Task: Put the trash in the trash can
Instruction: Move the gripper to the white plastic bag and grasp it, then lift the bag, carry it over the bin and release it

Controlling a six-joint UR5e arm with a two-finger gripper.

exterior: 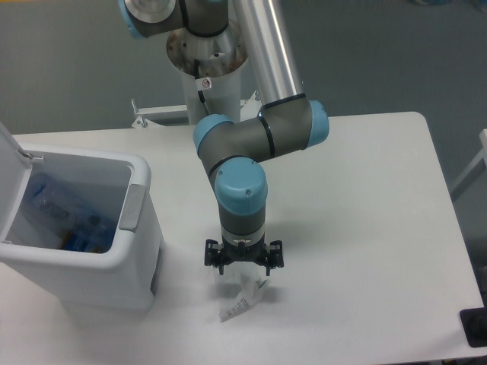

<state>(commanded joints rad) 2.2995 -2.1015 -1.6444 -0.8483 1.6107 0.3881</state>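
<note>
1. While lying flat on the table [365, 198] near its front edge, the wrapper [241, 298] is running its long axis diagonally, label end pointing front-left, other end reaching up under the gripper [243, 262]
2. arm [255, 144] is bending at the elbow, wrist pointing straight down over the wrapper's upper end
3. fingers are spreading wide to either side, nothing clamped; contact with the wrapper cannot be told
4. bottle [57, 209] is sitting inside the trash can [84, 262], lid [11, 163] standing open, left of the gripper and apart from it
5. small blue-and-yellow packet [80, 239] is showing in the can too
</note>
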